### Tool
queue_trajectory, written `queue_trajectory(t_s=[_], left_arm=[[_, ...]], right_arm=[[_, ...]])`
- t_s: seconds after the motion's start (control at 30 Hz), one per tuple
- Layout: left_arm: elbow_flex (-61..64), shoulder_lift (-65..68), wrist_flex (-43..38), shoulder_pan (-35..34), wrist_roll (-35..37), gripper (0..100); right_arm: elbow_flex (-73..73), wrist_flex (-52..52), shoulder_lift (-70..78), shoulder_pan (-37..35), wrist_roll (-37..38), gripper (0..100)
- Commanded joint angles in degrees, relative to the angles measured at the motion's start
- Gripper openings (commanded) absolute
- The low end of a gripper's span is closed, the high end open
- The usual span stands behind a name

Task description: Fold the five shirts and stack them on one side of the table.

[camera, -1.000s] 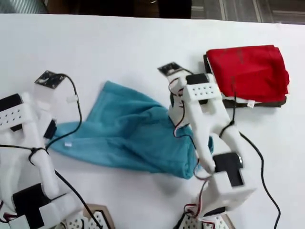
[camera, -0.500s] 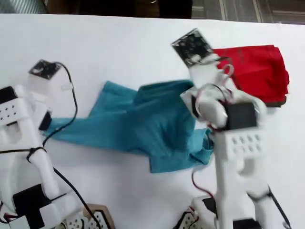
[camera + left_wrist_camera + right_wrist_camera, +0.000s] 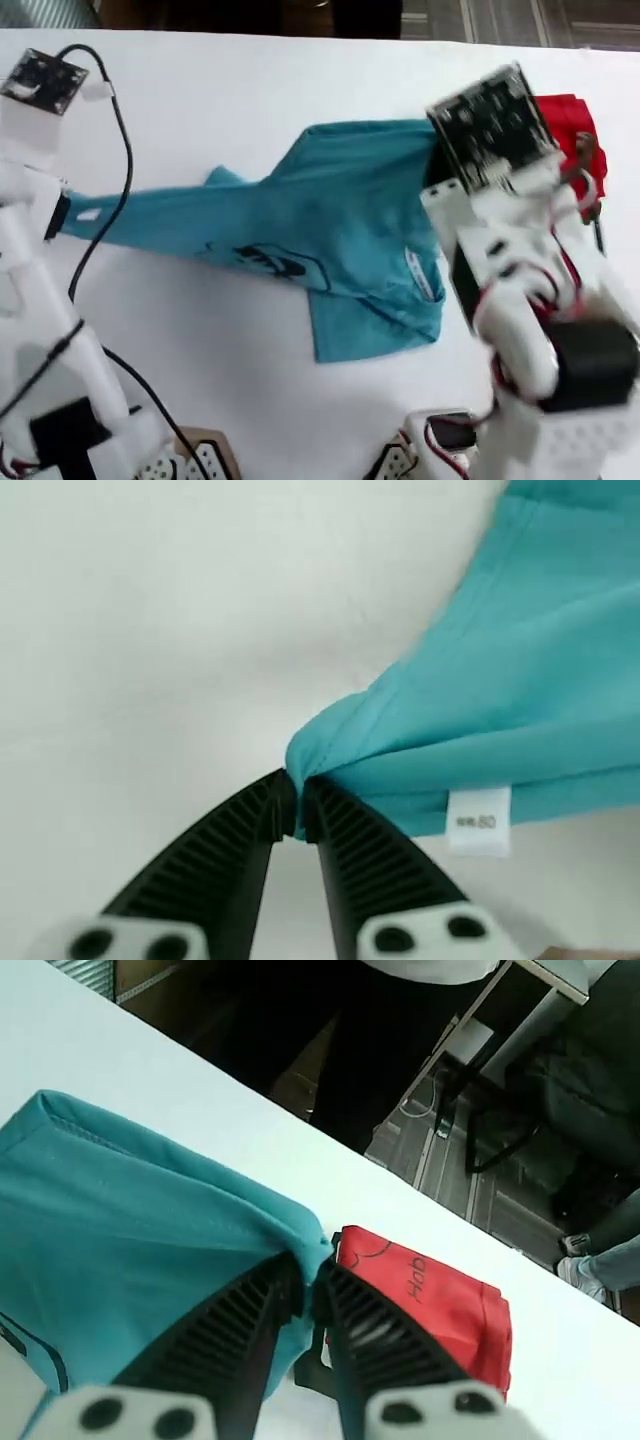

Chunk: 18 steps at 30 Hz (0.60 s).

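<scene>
High view first: the teal shirt (image 3: 350, 215) is strung out across the white counter (image 3: 230, 80) between my two arms. My left arm (image 3: 30, 290) is at one end and my right arm (image 3: 530, 300) at the other. The shirt's dark print (image 3: 265, 260) faces up. The folded red shirt (image 3: 565, 115) sits over on the right side of the counter, mostly tucked behind my right arm.

Left wrist view: my left pincer (image 3: 298, 798) is pressed together on a bunched-up corner of the teal shirt, right at the tips. A little white tag (image 3: 478, 822) hangs off the hem just beside the pinch.

Right wrist view: my right pincer (image 3: 308, 1282) is clamped on an edge of the teal shirt, and the cloth drapes away from the tips. The red shirt lies just past them, folded, on something dark I can't make out.
</scene>
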Motion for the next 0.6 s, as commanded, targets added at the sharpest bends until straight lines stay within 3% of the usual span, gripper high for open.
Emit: queue_trajectory(t_s=[0.0, 0.57], left_arm=[[-2.33, -7.47, 0.88, 0.88, 3.87, 3], [-2.68, -36.4, 0.79, 2.29, 17.85, 3]], right_arm=[[-8.35, 2.68, -2.95, 0.92, 0.0, 1.9], [-25.93, 4.26, -11.21, 1.01, 0.0, 1.9]])
